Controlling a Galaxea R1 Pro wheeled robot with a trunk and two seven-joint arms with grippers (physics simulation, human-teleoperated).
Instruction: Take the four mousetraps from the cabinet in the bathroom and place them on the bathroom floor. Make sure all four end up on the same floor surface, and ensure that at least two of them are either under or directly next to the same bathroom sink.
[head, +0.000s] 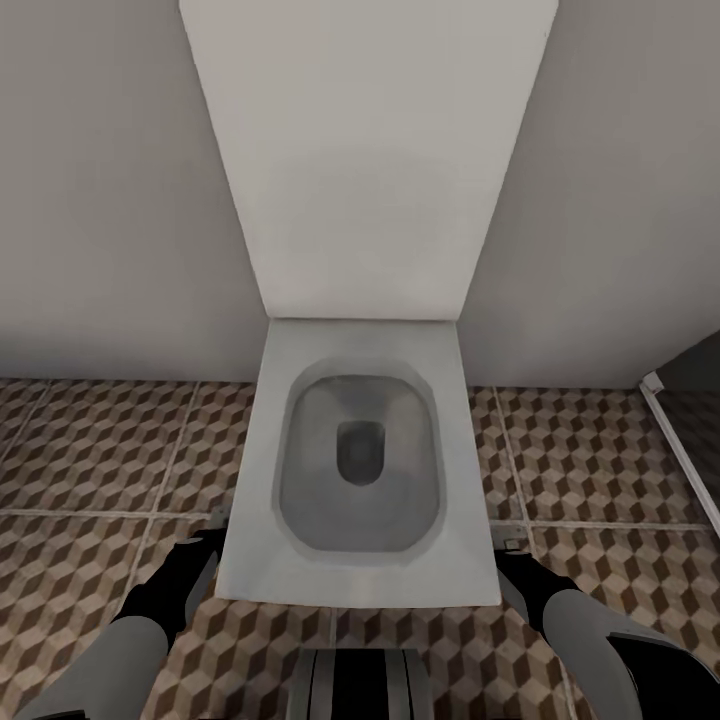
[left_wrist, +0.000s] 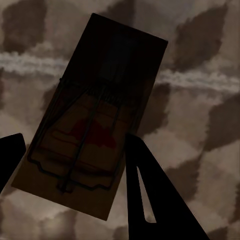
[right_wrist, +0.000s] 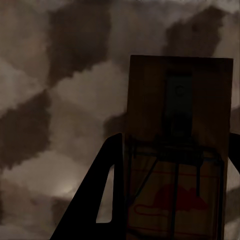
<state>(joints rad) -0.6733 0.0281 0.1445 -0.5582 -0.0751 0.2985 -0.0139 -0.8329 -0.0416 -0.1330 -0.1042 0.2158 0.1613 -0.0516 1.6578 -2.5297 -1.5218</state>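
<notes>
In the left wrist view a dark-brown mousetrap (left_wrist: 117, 70) with a wire spring sits between the two black fingers of my left gripper (left_wrist: 75, 145), just above the cube-patterned bathroom floor (left_wrist: 210, 60). A second mousetrap (right_wrist: 180, 85) sits the same way in my right gripper (right_wrist: 175, 147), over the floor (right_wrist: 60, 100). From the head view, the left gripper (head: 213, 528) hangs low beside the toilet's left side and the right gripper (head: 511, 549) beside its right side. The cabinet and the sink are out of view.
A white square toilet (head: 360, 340) with its lid up stands straight ahead against the grey wall (head: 100, 200). Patterned floor tiles (head: 100, 450) spread on both sides of it. A pale-framed dark panel (head: 685, 450) runs along the far right.
</notes>
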